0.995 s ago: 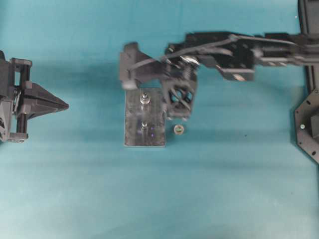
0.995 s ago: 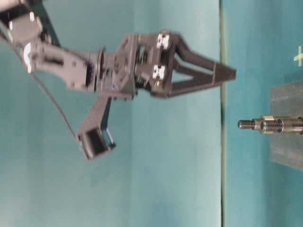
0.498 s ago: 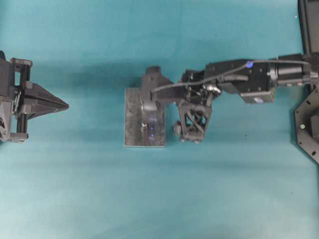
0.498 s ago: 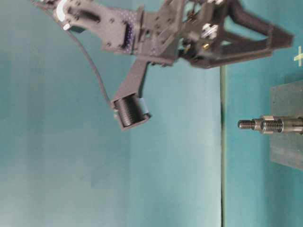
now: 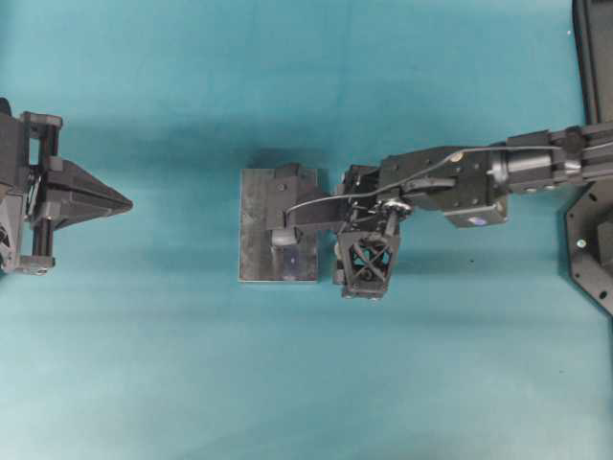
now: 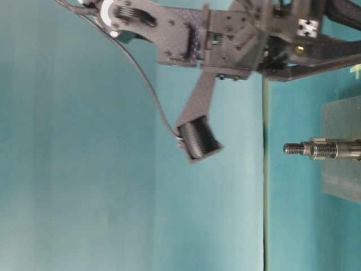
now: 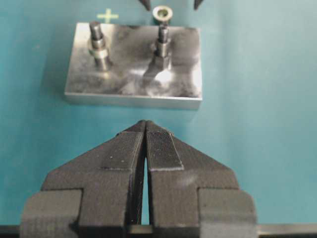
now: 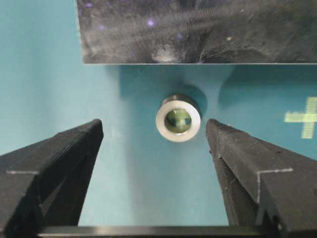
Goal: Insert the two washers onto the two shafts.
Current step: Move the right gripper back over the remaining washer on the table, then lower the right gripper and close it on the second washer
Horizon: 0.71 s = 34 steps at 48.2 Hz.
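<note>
The washer (image 8: 178,119), a small silver ring, lies flat on the teal table just off the edge of the metal plate (image 8: 198,29). My right gripper (image 8: 153,126) hangs open over it, its two fingertips on either side of the ring and a little short of it. The ring sits nearer the right finger. In the left wrist view the washer (image 7: 162,13) lies beyond the plate (image 7: 133,84), which carries two upright shafts (image 7: 99,42) (image 7: 162,42). My left gripper (image 7: 145,124) is shut and empty, well back from the plate. From overhead, the right gripper (image 5: 364,273) hides the washer.
The plate (image 5: 257,230) sits mid-table, with the right wrist camera mount (image 5: 292,206) hanging above it. The left gripper (image 5: 124,203) rests at the table's left edge. A dark stand (image 5: 589,240) is at the right edge. A threaded shaft (image 6: 321,149) stands off the plate.
The right arm has swung from above the plate toward the washer beside it and lowered, still open. The left gripper has not moved.
</note>
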Motion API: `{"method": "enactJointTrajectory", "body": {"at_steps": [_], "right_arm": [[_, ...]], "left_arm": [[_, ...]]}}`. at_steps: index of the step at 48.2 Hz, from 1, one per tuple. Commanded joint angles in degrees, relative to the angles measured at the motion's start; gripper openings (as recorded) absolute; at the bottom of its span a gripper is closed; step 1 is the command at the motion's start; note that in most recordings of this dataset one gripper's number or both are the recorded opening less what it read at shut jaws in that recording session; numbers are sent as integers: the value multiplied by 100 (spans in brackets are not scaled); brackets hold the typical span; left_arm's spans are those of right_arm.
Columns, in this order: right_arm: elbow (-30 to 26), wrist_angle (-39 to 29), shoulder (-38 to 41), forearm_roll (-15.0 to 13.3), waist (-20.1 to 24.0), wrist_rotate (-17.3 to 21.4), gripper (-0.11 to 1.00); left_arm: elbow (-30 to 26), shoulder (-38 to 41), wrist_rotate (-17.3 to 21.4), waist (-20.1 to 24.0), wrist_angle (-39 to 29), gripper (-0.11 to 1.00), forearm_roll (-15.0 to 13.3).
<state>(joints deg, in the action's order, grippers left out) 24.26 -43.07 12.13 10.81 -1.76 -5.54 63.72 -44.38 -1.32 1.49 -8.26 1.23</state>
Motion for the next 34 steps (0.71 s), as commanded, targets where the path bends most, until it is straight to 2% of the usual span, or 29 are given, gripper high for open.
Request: {"method": "enactJointTrajectory", "body": {"at_steps": [1, 8, 14, 18, 29, 34], "right_arm": [[-70, 97, -88, -35, -35, 70, 86], [-62, 132, -9, -35, -26, 35, 81], [-62, 132, 62, -35, -26, 18, 68], [-62, 132, 105, -35, -26, 9, 63], [-62, 114, 176, -35, 0, 0, 59], [-62, 97, 167, -44, 9, 0, 53]], "left_arm": [[-149, 18, -9, 0, 53, 0, 9], [-185, 26, -9, 0, 53, 0, 26], [-185, 26, -9, 0, 53, 0, 26], [-176, 26, -9, 0, 53, 0, 26], [-167, 35, -9, 0, 53, 0, 26], [-167, 26, -9, 0, 53, 0, 26]]}}
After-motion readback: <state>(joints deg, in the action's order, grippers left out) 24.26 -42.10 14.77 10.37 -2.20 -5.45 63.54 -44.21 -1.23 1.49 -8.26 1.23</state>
